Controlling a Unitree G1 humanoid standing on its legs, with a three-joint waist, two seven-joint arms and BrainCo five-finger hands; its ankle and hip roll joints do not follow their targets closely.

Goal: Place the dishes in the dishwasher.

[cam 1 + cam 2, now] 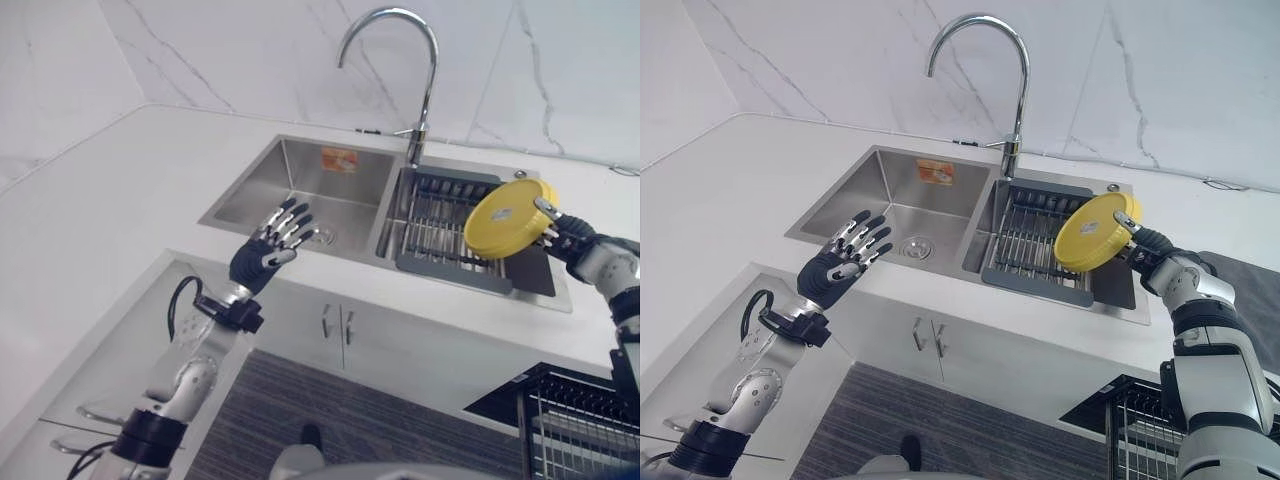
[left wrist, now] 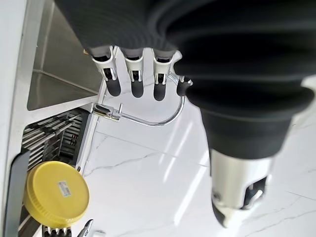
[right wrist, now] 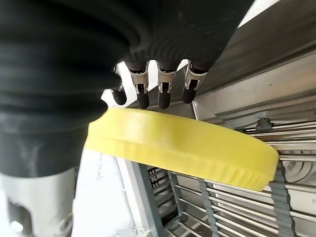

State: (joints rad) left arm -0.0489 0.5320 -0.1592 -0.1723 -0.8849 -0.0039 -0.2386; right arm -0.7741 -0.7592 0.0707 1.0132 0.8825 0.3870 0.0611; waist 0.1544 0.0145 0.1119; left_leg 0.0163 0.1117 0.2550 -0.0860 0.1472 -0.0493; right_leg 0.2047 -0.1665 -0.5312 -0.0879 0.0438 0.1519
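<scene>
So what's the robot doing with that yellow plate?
The robot is holding a yellow plate in its right hand, lifted on its edge above the drying rack in the right half of the sink. Its left hand is open and empty, raised in front of the left half of the sink. A wire basket waits lower down on the robot's right.

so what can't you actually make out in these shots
- The round yellow plastic plate held by the right hand: its far face is turned away in both eye views.
- The right hand's palm: lost in the black foreground of the right wrist view.
- The black wire dishwasher rack: cut off by the lower right edge of the eye views.
- The open left hand holds nothing.
</scene>
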